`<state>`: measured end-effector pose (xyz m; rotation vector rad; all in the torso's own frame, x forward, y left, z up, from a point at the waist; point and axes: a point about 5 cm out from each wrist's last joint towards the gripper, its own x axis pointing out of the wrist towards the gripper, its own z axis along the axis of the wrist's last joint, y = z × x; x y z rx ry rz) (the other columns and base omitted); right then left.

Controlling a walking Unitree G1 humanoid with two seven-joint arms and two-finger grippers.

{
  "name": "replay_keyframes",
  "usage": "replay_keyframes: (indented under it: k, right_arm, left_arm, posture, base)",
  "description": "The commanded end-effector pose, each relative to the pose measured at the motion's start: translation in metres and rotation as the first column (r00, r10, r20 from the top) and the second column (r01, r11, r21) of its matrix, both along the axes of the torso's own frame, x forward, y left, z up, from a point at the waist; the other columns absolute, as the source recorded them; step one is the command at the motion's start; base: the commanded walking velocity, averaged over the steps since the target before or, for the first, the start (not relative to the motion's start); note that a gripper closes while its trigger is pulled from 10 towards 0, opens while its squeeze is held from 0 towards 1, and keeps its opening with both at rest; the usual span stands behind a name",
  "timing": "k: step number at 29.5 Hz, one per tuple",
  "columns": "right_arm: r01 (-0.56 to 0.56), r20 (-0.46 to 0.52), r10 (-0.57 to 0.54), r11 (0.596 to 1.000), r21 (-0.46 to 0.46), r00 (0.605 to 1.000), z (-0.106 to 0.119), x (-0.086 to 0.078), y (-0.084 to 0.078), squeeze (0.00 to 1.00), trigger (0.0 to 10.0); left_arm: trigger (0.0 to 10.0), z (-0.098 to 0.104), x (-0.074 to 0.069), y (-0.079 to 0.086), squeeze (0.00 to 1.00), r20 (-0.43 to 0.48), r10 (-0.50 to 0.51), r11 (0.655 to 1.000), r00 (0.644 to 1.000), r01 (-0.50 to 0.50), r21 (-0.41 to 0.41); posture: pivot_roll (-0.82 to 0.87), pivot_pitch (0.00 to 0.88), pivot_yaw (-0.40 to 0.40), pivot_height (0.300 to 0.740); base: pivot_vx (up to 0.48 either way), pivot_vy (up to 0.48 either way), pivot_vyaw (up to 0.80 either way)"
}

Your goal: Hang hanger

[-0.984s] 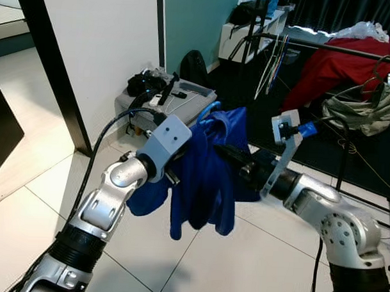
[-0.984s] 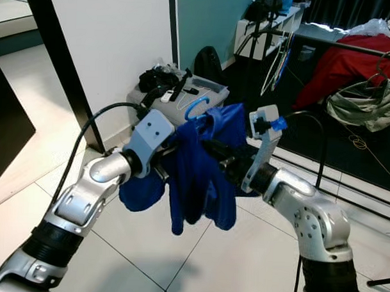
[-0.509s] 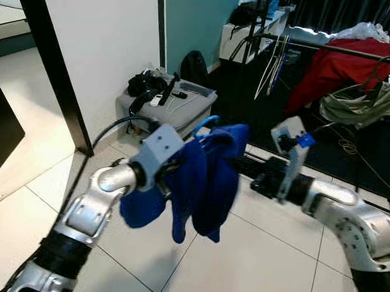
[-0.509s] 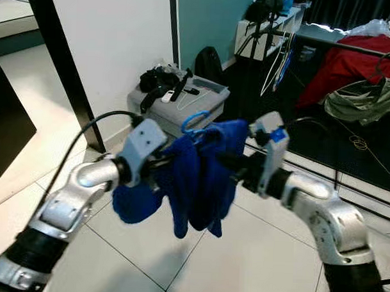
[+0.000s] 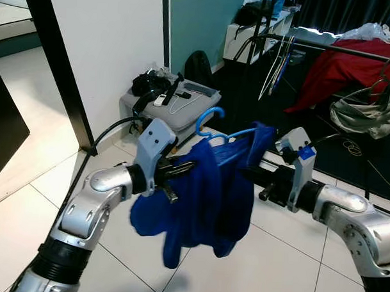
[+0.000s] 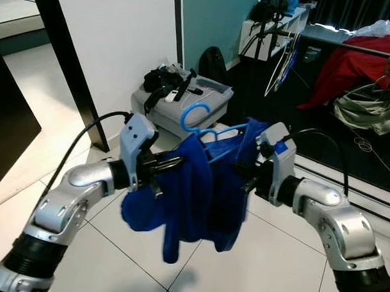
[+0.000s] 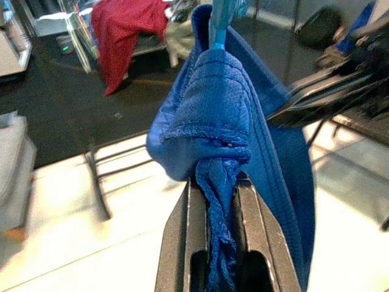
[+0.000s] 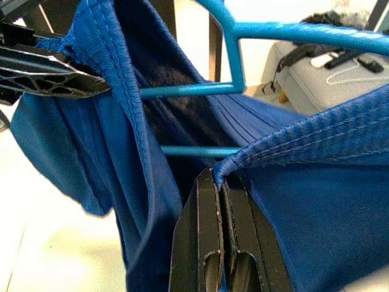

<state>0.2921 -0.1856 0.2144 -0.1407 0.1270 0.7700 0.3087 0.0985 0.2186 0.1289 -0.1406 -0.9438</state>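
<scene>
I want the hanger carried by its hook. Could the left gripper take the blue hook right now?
Probably not. The left gripper is shut on the blue shirt, so it would have to let go first. The hook itself stands bare above the cloth.

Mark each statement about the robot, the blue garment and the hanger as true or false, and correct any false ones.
1. Both grippers pinch the blue garment. True: left gripper, right gripper.
2. The hanger is red. False: it is light blue.
3. The hanger already hangs on the clothes rail. False: it is held up between the arms, over the tiled floor.
4. Red fabric drapes over the rail. True.
</scene>
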Motion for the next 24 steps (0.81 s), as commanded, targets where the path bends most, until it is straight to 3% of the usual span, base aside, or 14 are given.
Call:
replay_keyframes:
  k: [1, 4, 7, 11, 16, 20, 24]
  right_arm:
    - [-0.027, 0.019, 0.027, 0.999, -0.018, 0.999, 0.001, 0.000, 0.003, 0.00, 0.0]
    - [-0.025, 0.058, 0.024, 1.000, 0.018, 0.998, 0.012, 0.002, -0.001, 0.00, 0.0]
    - [-0.028, 0.067, 0.026, 0.999, 0.026, 0.997, 0.014, 0.002, -0.002, 0.00, 0.0]
    - [-0.107, 0.160, 0.085, 0.985, 0.134, 0.983, 0.043, -0.003, 0.000, 0.00, 0.0]
    - [-0.145, 0.199, 0.115, 0.979, 0.142, 0.973, 0.055, -0.008, -0.008, 0.00, 0.0]
    - [-0.158, 0.211, 0.135, 0.983, 0.095, 0.968, 0.064, -0.014, -0.029, 0.00, 0.0]
    - [-0.189, 0.210, 0.167, 0.978, 0.088, 0.963, 0.070, -0.018, -0.035, 0.00, 0.0]
  left_arm:
    - [10.0, 0.001, -0.003, -0.001, 0.00, -0.018, -0.026, 0.998, 0.999, 0.025, -0.049]
    - [10.0, -0.005, -0.012, -0.007, 0.00, -0.046, -0.109, 0.994, 0.993, 0.107, -0.033]
    - [10.0, -0.006, -0.014, -0.007, 0.00, -0.057, -0.125, 0.992, 0.991, 0.123, -0.031]
    - [10.0, -0.019, -0.020, -0.011, 0.00, -0.081, -0.163, 0.984, 0.983, 0.168, 0.054]
    - [10.0, -0.026, -0.022, -0.004, 0.00, -0.080, -0.173, 0.973, 0.982, 0.183, 0.138]
    - [10.0, -0.027, -0.028, 0.010, 0.00, -0.073, -0.221, 0.947, 0.972, 0.232, 0.222]
    - [10.0, -0.025, -0.029, 0.011, 0.00, -0.078, -0.227, 0.949, 0.971, 0.238, 0.209]
  posture:
    - [-0.08, 0.068, -0.025, 0.740]
    - [-0.08, 0.068, -0.025, 0.740]
    - [-0.08, 0.068, -0.025, 0.740]
    - [-0.09, 0.070, -0.022, 0.740]
    - [-0.09, 0.070, -0.023, 0.740]
    - [-0.09, 0.075, -0.024, 0.740]
    - [-0.09, 0.075, -0.024, 0.740]
  base:
    - [0.000, 0.000, 0.00]
    - [0.000, 0.000, 0.00]
    - [0.000, 0.000, 0.00]
    - [0.000, 0.000, 0.00]
    - [0.000, 0.000, 0.00]
    - [0.000, 0.000, 0.00]
    - [0.000, 0.000, 0.00]
